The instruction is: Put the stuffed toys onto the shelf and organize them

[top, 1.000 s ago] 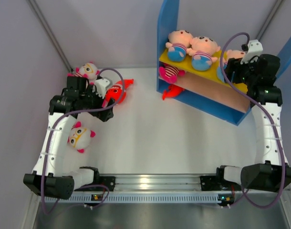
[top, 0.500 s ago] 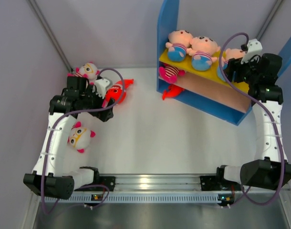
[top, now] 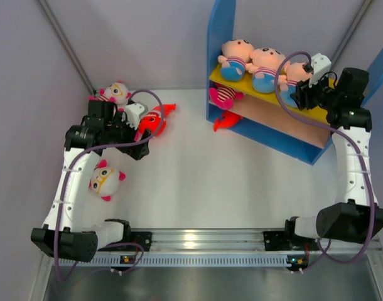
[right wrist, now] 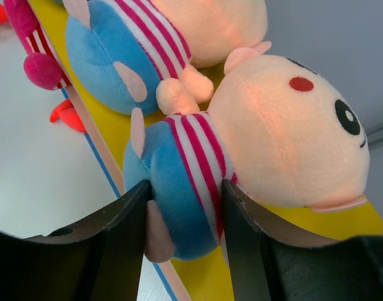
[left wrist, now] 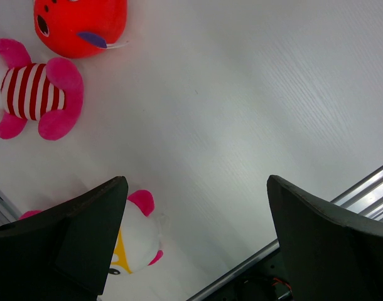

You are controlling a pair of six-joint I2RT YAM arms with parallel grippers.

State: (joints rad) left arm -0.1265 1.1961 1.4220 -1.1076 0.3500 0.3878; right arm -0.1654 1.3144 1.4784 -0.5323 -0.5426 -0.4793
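Right gripper at peach doll, atop blue shelf (two more alongside)

Top camera looks down on the whole table; wrist cameras closely frame its left side and shelf.

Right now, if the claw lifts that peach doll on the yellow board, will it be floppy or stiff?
Probably floppy and squashy: the peach doll looks like plush, and its blue body looks squeezed where the right claw pinches it. Likely light for its size. Its round head may make it tip or roll on the yellow board.
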